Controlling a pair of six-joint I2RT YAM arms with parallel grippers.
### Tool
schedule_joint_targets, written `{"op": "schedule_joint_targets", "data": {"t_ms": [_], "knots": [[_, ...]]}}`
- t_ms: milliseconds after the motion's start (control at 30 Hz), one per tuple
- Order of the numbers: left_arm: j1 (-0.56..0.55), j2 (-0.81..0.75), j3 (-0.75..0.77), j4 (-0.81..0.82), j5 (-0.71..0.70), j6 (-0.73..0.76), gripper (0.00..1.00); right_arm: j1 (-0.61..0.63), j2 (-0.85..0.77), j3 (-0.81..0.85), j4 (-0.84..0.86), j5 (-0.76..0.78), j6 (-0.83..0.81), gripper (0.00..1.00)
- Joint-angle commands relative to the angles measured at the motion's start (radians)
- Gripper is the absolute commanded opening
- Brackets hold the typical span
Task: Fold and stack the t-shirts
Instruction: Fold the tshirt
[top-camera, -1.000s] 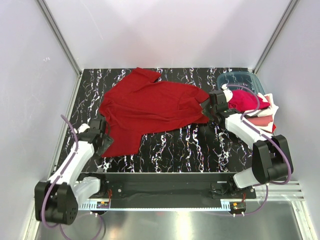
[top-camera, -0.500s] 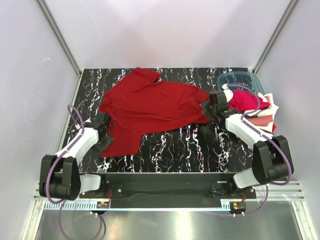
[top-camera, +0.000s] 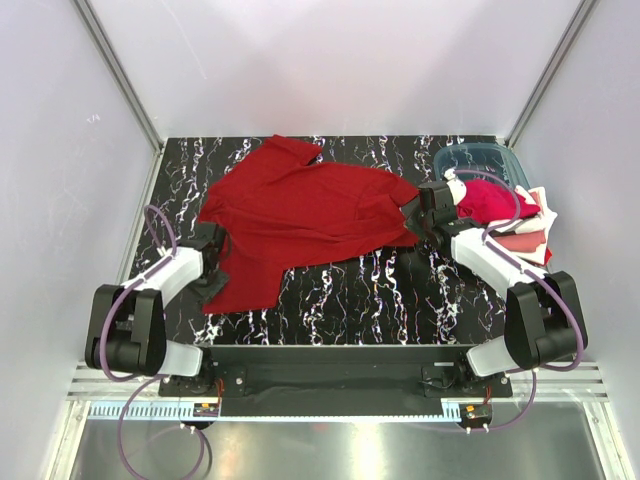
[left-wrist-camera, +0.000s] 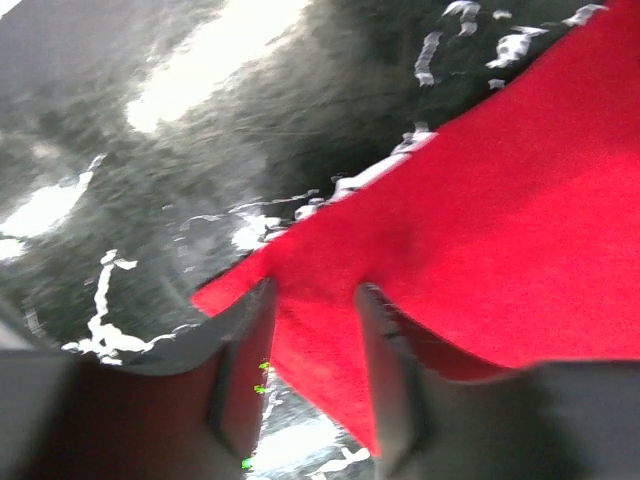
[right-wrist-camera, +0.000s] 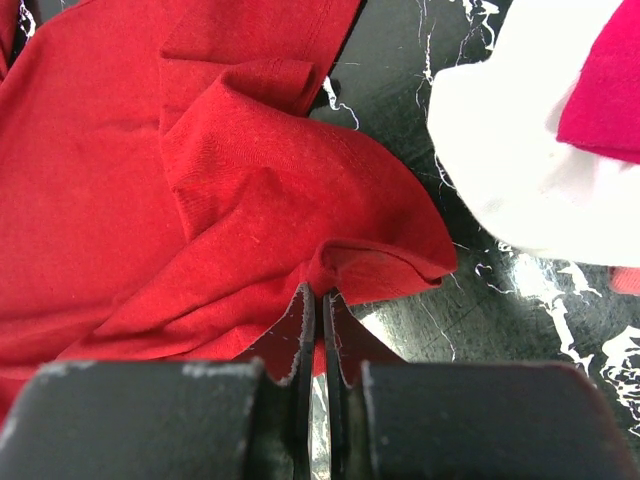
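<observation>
The large deep red t-shirt (top-camera: 300, 215) lies spread and rumpled on the black marbled table (top-camera: 360, 300). My left gripper (top-camera: 212, 262) is at the shirt's near left corner. In the left wrist view it (left-wrist-camera: 315, 335) is open, with its fingers (left-wrist-camera: 250, 345) on either side of the cloth corner (left-wrist-camera: 480, 220). My right gripper (top-camera: 413, 214) is at the shirt's right edge. In the right wrist view it (right-wrist-camera: 320, 300) is shut on a fold of the red cloth (right-wrist-camera: 260, 190). Folded shirts, crimson-pink (top-camera: 487, 197) on white (top-camera: 533, 206) and red (top-camera: 522, 243), are stacked at the right.
A teal translucent bin (top-camera: 482, 158) stands at the back right behind the stack. White walls enclose the table on three sides. The white and pink shirts (right-wrist-camera: 520, 170) lie close to the right of my right gripper. Bare table shows along the near edge.
The left arm has moved its elbow toward the back of the table and slightly away from the left wall, and its gripper has shifted slightly farther along the shirt's near left corner. The right arm and the shirt have not moved.
</observation>
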Motion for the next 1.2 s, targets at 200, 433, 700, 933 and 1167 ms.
{"op": "schedule_joint_targets", "data": {"t_ms": [200, 433, 700, 933, 1167], "knots": [[-0.013, -0.010, -0.021, 0.103, 0.018, -0.003, 0.00, -0.003, -0.051, -0.004, 0.000, 0.041, 0.022, 0.02], [-0.026, -0.196, 0.028, 0.049, -0.002, 0.002, 0.00, -0.002, -0.080, -0.007, -0.038, 0.093, 0.033, 0.00], [-0.045, -0.419, 0.074, 0.116, 0.029, 0.016, 0.00, -0.003, -0.163, -0.083, -0.026, 0.149, 0.091, 0.00], [-0.050, -0.502, 0.063, 0.186, 0.106, 0.031, 0.00, 0.011, -0.195, -0.134, -0.018, 0.050, 0.079, 0.00], [-0.092, -0.634, 0.045, 0.157, 0.147, 0.068, 0.00, 0.034, -0.362, -0.189, -0.202, 0.096, 0.026, 0.00]]}}
